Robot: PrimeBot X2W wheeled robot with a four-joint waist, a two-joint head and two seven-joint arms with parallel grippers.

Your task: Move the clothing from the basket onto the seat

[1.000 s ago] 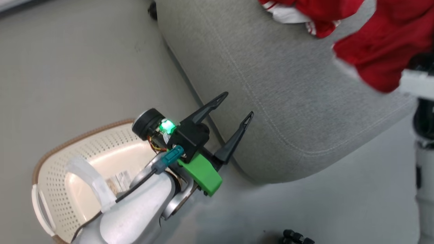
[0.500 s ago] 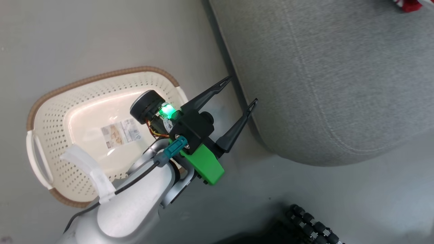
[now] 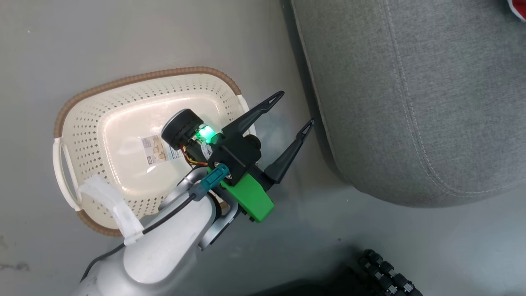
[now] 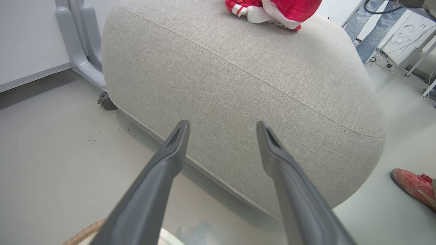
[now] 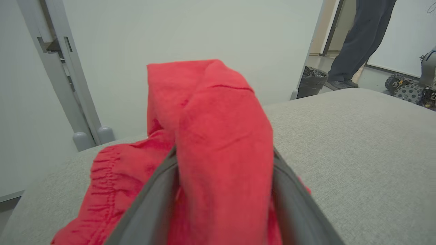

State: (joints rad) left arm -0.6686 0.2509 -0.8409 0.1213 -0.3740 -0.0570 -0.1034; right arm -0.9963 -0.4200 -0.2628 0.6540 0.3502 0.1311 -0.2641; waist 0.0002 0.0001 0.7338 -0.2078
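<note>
**Desk:** Turning back toward the basket [image 3: 82, 123], your head camera is bringing its whole rim into frame; nothing on the floor [image 3: 123, 33] is itself shifting. What is it showing you?

**Field:** You're looking at a basket whose bottom is showing just a paper label [image 3: 158, 150], though your left forearm [image 3: 164, 246] is covering one corner. Your left tool [image 3: 296, 107] is hovering between basket and seat [image 3: 411, 102], fingers wide apart, carrying nothing.

**Desk:** And the clothing [image 4: 272, 10]?

**Field:** One red-and-white heap of it is lying on top of the seat, toward the far side. Your right tool [image 5: 224, 151] is hanging low over the seat, its fingers standing apart. A red garment [image 5: 221, 102] is bunching between them and spilling down onto the seat, looking let go rather than pinched.

**Desk:** So where is the job standing?

**Field:** Nearly done, by my reckoning. You're only needing to draw that tool clear and check the hidden corner.
</note>
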